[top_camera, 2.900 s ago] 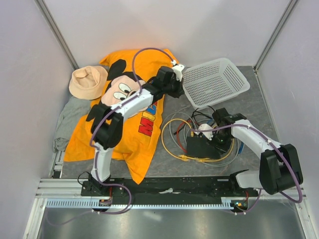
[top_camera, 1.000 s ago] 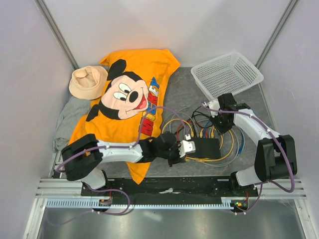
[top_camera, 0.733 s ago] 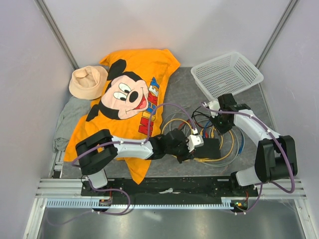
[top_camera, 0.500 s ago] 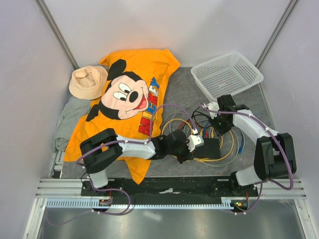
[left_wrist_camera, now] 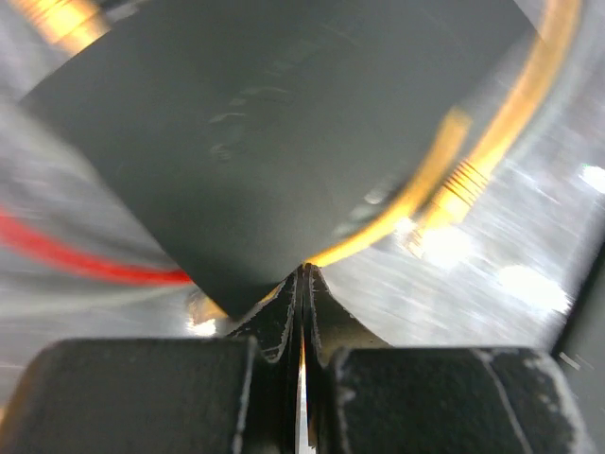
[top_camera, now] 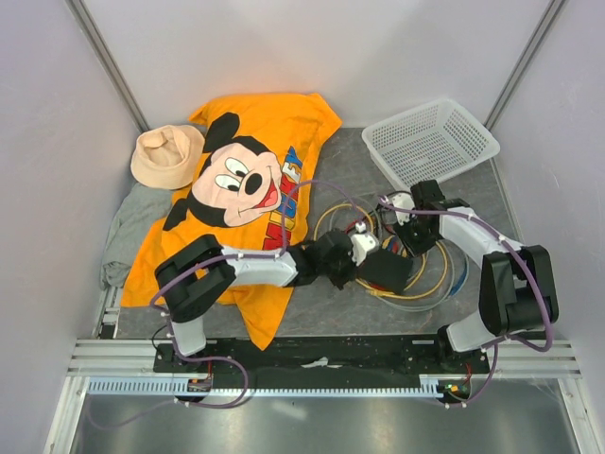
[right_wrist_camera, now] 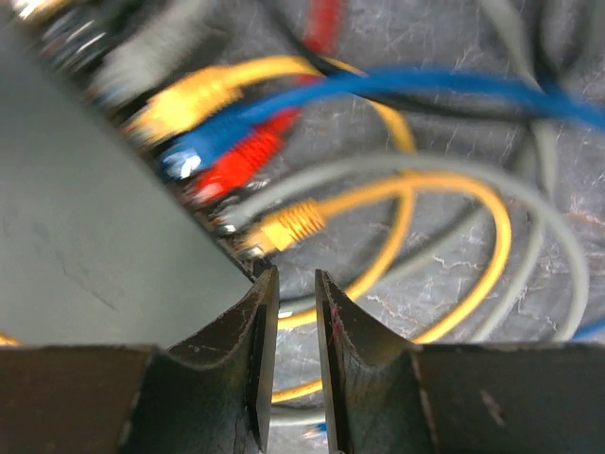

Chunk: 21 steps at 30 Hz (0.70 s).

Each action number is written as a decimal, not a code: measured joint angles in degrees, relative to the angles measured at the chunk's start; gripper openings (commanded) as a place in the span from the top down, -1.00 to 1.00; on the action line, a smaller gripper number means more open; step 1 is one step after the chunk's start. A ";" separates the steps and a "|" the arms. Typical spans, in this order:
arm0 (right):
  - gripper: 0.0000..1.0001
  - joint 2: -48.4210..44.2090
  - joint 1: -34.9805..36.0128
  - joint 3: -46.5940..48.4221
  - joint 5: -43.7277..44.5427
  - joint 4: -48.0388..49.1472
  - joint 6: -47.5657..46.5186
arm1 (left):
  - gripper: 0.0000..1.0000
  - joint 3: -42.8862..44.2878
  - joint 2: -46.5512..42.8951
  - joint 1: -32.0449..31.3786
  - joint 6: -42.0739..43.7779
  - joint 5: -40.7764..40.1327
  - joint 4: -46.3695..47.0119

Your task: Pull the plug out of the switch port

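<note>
At the near corner of the switch [left_wrist_camera: 284, 123], the left gripper [left_wrist_camera: 302, 276] is holding its jaws pressed flat together with nothing between them, their tips meeting the box's pointed corner. A yellow cable [left_wrist_camera: 492, 142] is curving past the box's right edge and a red cable [left_wrist_camera: 85, 260] is trailing off to the left; both are blurring at this close range. Behind the jaws, the left arm [top_camera: 250, 268] is stretching low and nearly flat over the lower hem of the orange shirt [top_camera: 302, 118], reaching rightward from its base. The switch is lying skewed on the grey mat [top_camera: 331, 312], among loops of coloured cable, between the two grippers.

On the switch's far side, the right gripper [right_wrist_camera: 291, 303] is holding its jaws a narrow slit apart, pinching nothing. Its tips are standing just beside the box's edge, where a row of plugs [right_wrist_camera: 208, 142] in yellow, blue and red is entering. A second yellow plug [right_wrist_camera: 288, 225] is lying closest to the tips. The right arm [top_camera: 477, 241] is bending out toward the right wall, its forearm coming back leftward, with the white basket [top_camera: 430, 142] beyond it.

From overhead, both wrists are covering their own fingertips. Whether the closest plug is sitting in a port is not making itself clear.
</note>
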 measured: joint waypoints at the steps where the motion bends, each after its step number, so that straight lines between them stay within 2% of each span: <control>1: 0.38 0.28 -0.07 0.00 -0.07 0.31 0.04 | 0.97 1.81 0.96 1.42 0.24 -0.04 -1.31; 4: 0.39 1.09 -0.04 0.02 -0.48 0.74 0.44 | 0.97 6.60 3.82 6.60 1.03 -0.46 -3.63; 9: 0.39 2.54 2.95 0.70 -1.95 -1.07 2.23 | 0.97 8.74 4.37 12.39 2.99 -1.84 -3.76; 21: 0.35 6.23 8.72 7.41 -7.56 -5.75 7.50 | 0.97 9.77 5.42 14.73 3.69 -2.03 -5.90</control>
